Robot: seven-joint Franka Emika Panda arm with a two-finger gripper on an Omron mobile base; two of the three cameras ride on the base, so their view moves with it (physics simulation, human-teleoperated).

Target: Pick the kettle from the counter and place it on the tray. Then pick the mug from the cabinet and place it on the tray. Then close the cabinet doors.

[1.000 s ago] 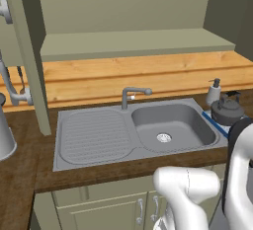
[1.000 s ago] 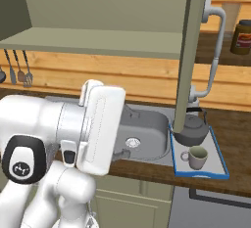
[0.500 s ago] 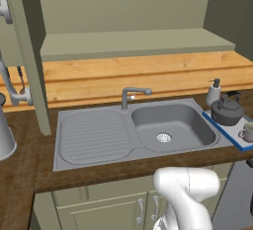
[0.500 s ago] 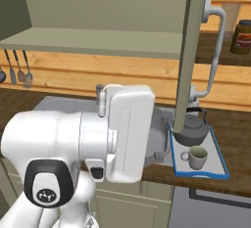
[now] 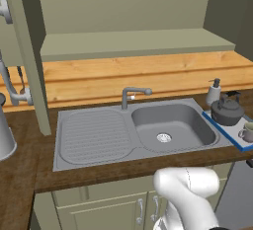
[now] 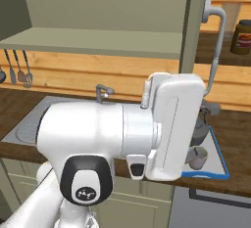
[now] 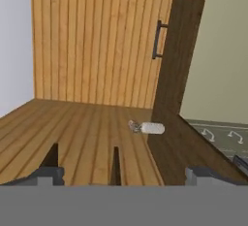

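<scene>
With kettle (image 5: pixel 227 112) and mug (image 5: pixel 247 132) both on the tray (image 5: pixel 221 128) right of the sink (image 5: pixel 136 132), we swing our wide-open, empty end effector (image 7: pixel 83 164) toward the cabinet doors (image 5: pixel 27 56), pushing near the handle.

Even, soft light — sharp render

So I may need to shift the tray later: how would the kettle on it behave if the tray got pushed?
The kettle looks squat and wide-based, so it would probably slide rather than tip. Its smooth metal body on the flat tray may slip easily. The thin arched handle seems stiff enough to lift by, though it could swing the kettle toward the mug beside it.
</scene>
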